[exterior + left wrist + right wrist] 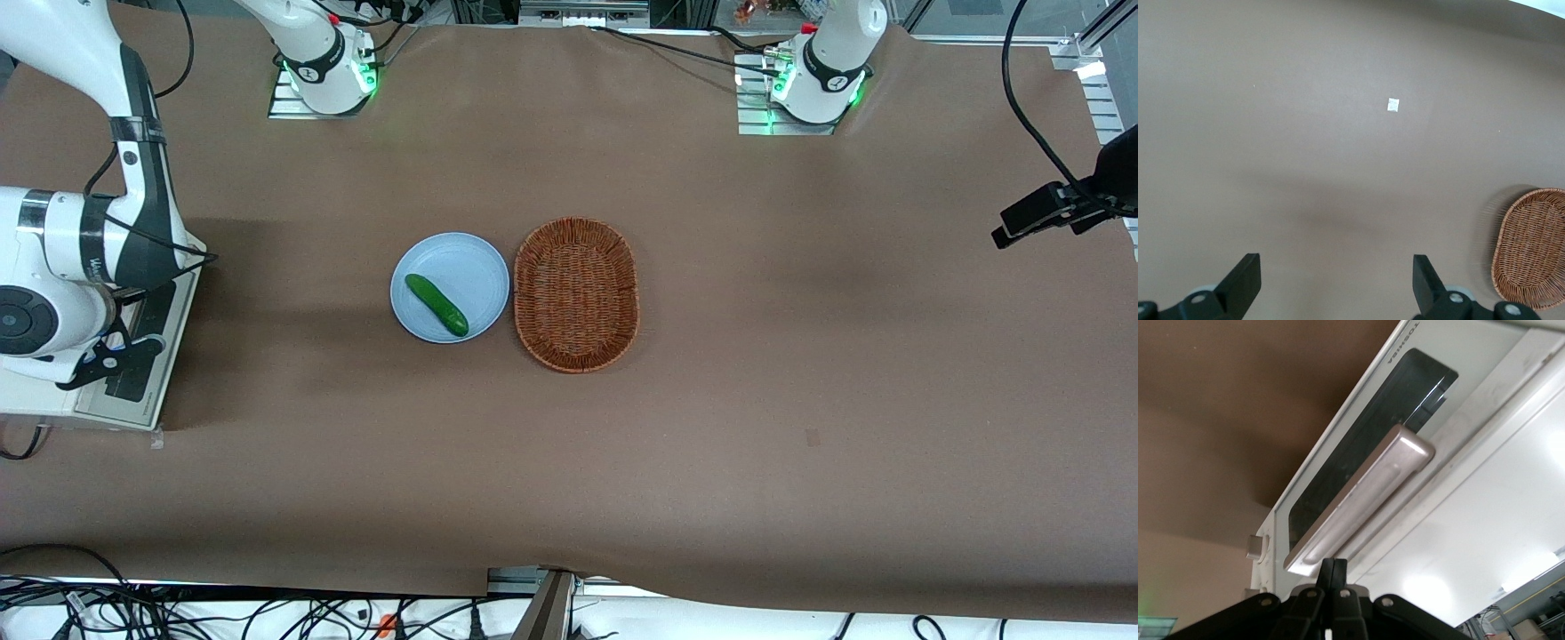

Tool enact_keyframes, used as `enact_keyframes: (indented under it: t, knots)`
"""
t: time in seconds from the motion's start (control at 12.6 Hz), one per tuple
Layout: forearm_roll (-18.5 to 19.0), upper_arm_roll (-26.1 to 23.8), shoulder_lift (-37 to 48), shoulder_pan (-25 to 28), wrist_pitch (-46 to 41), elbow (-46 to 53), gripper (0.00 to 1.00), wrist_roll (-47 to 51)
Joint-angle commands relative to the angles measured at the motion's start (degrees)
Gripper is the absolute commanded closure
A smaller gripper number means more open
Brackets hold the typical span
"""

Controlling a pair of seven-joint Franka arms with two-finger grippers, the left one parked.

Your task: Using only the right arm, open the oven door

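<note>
The cream-white oven door (1358, 463) with dark glass lies directly ahead of my black two-finger gripper (1333, 570), its brushed silver bar handle (1361, 497) running slantwise just off my fingertips, which are pressed together. The door looks slightly ajar from the white oven body (1485, 520).

Oven door (133, 360): in the front view largely covered by the right arm (62, 267), its dark glass and frame being partly seen just beside the gripper (1333, 568); the handle is hidden there.

Oven door, right wrist view: dark glass partly masked by the silver handle (1358, 499) just ahead of the gripper; the oven body is cut off by the frame edge.

Gripper: only the fingers (1327, 570), pressed together, are shown in the wrist view; in the front view it is visible just below the arm.

Basket (1533, 248): truncated by the left wrist frame, its rim sharp.
</note>
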State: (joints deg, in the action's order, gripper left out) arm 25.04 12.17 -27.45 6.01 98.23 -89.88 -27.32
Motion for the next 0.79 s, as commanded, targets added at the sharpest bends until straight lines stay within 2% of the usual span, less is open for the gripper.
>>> enact_keyframes:
  t: [0.0, 0.72]
  knots:
    - [1.32, -0.30, -0.24, -0.12, 2.13, -0.83, 1.00, -0.80]
    - [0.97, -0.39, -1.38, -0.12, 3.37, -1.18, 1.00, -0.72]
